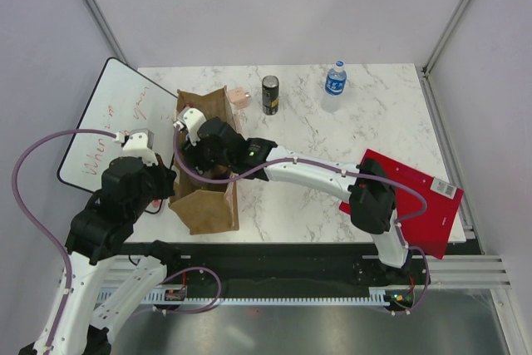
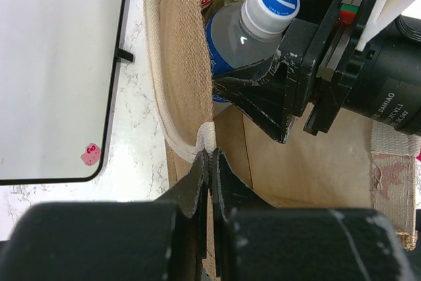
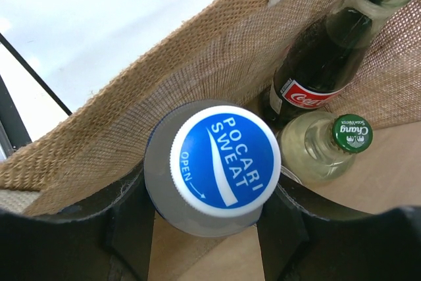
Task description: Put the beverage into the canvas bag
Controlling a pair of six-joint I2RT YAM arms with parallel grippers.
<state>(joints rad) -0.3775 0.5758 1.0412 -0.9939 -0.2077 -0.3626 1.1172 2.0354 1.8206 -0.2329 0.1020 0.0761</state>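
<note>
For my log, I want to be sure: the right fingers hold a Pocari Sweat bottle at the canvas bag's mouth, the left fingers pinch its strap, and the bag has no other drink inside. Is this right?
Not quite. The canvas bag holds two other drinks, a Coca-Cola bottle and a green-capped Chang bottle, as the right wrist view shows. The rest stands.

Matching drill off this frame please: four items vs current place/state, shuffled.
Items
1. clear plastic Pocari Sweat bottle, blue-white cap
2. dark glass cola bottle, red cap
3. black cylindrical metal can
4. cream woven strap of the tan canvas bag

Place/state
a. standing on the white marble table, outside the bag
b. pinched in the left tool
c. gripped by the right tool
d. standing inside the bag, ungripped

Pairs: 1-c, 2-d, 3-a, 4-b
</note>
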